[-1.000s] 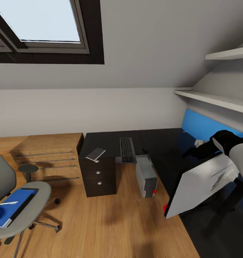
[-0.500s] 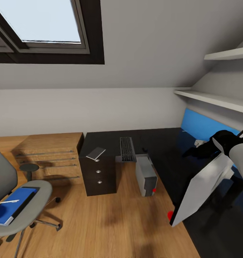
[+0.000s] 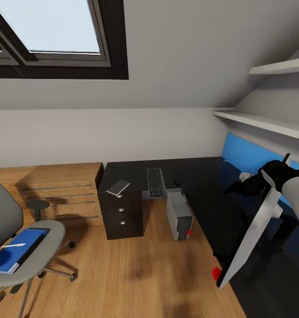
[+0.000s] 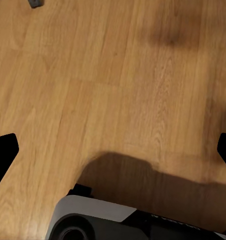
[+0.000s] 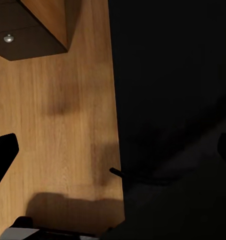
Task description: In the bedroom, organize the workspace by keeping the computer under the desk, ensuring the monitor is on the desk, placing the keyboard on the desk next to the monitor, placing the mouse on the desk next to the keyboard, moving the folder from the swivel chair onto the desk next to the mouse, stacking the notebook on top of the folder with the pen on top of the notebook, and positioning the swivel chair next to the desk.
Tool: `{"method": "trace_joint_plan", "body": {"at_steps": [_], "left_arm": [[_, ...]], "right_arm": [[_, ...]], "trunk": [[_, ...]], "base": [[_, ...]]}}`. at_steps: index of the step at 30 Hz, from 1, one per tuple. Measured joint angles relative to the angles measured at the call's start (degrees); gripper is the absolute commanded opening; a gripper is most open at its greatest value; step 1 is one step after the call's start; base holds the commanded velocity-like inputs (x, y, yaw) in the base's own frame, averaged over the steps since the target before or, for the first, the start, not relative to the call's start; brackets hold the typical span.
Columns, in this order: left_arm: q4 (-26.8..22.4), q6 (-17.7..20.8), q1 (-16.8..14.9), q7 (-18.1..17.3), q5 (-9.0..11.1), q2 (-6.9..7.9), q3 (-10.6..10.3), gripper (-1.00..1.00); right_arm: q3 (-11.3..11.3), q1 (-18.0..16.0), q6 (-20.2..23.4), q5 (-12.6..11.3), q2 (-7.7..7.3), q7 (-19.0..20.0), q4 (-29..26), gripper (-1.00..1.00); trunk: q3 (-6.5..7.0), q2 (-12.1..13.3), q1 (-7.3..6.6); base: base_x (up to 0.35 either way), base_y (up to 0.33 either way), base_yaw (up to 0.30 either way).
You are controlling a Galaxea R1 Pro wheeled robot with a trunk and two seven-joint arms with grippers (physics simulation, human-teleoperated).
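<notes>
Head view: glossy black L-shaped bench across centre and right, with three round silver knobs on its dark drawer unit. One slim dark keyboard flat at the bench's inner edge. One grey boxy computer on the wood floor just beside the bench. At right, one monitor tilted edge-on, white back, red dot at its lower corner. At lower left, grey chair carrying one blue folder. No readable writing.

Left wrist view: oak-grained floor; left tool spread, nothing between its black fingertips.

Right wrist view: bench edge meeting the floor, one silver knob; right tool released, grasping nothing.
</notes>
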Motion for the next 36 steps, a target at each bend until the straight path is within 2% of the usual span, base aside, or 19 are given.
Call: {"method": "trace_joint_plan", "body": {"at_steps": [13,18,23,26,36], "left_arm": [[0.10,0.00,0.00,0.00,0.00,-0.06,0.00,1.00],[0.13,0.00,0.00,0.00,0.00,-0.06,0.00,1.00],[0.13,0.00,0.00,0.00,-0.01,-0.09,0.03,1.00],[0.13,0.00,0.00,0.00,0.00,-0.09,0.00,1.00],[0.12,0.00,0.00,0.00,0.00,-0.09,0.00,1.00]], "right_arm": [[-0.42,0.01,0.44,-0.45,0.37,-0.22,-6.92,1.00],[-0.61,0.01,0.84,-0.66,1.56,-0.21,-10.32,1.00],[-0.99,0.02,3.76,-0.90,3.75,-0.16,-20.51,1.00],[-1.14,0.02,4.56,-1.43,4.47,-0.19,-23.89,1.00],[-1.23,0.03,4.96,-2.10,4.79,-0.21,-25.68,1.00]], "trunk": [[0.00,0.00,0.00],[0.00,0.00,0.00],[0.01,-0.01,0.00],[0.00,0.00,0.00],[0.00,0.01,0.03]], "base": [[0.000,0.000,0.000],[0.000,0.000,0.000],[0.000,0.000,0.000],[-0.031,0.000,0.000],[-0.256,-0.001,0.000]]}}
